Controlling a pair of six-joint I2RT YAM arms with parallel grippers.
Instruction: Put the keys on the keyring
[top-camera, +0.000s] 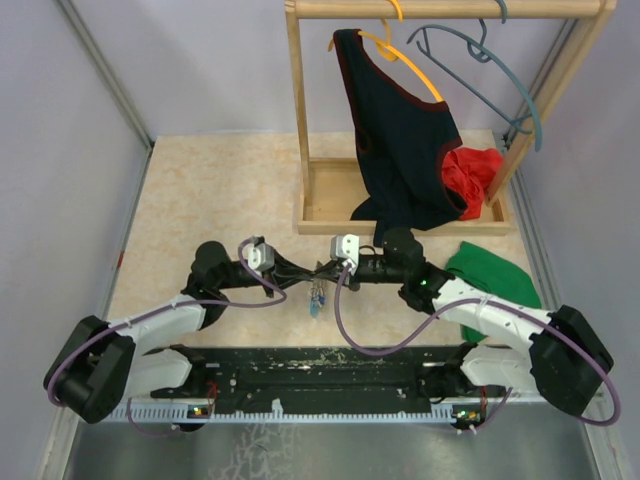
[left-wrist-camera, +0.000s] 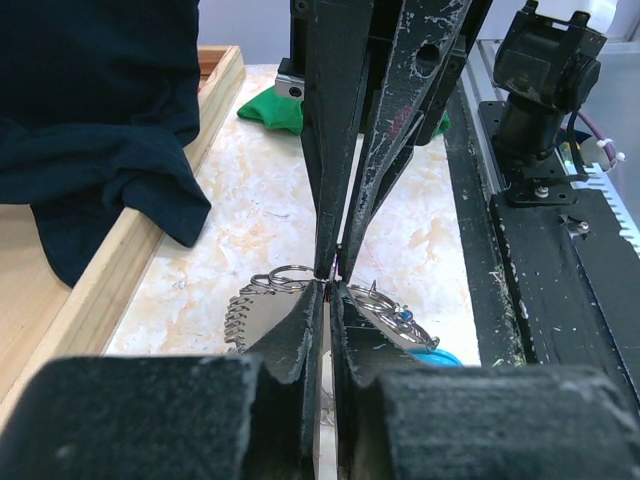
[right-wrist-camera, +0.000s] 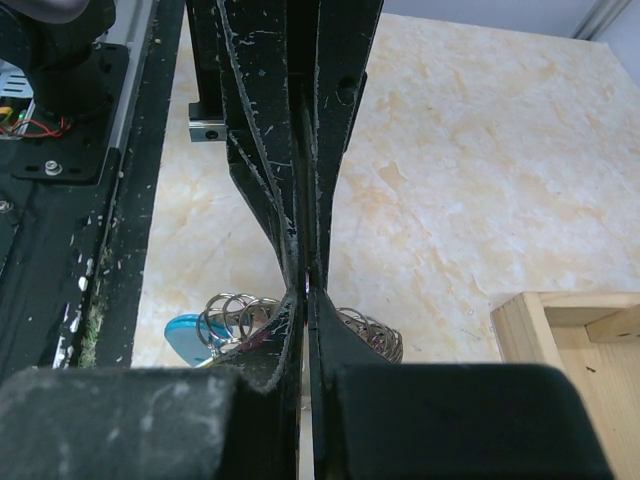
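Two pairs of fingers meet tip to tip over the middle of the bench (top-camera: 200, 190), and the whole job sits in that small gap. The right fingers (right-wrist-camera: 335, 345) are pressed flat together. Judging by how the wire coils bunch close under their tips, they seem to be pinching the thin wire of the keyring (left-wrist-camera: 283, 275), though the actual contact is hidden. I cannot tell whether anything is caught between the left fingers (left-wrist-camera: 295, 335). The keyring hangs just below the meeting point, clear of the bench as far as I can judge. It spreads crosswise to the line of the two arms. From the left wrist, grey loops lie on one side of the fingers and the keys (left-wrist-camera: 400, 317) on the other, with the light-blue section (right-wrist-camera: 188, 335) lowest. Neither arm is nearer, since both tips are right at the wire. The next move likely depends on the left fingers finding a key or the wire's free end directly beneath them.
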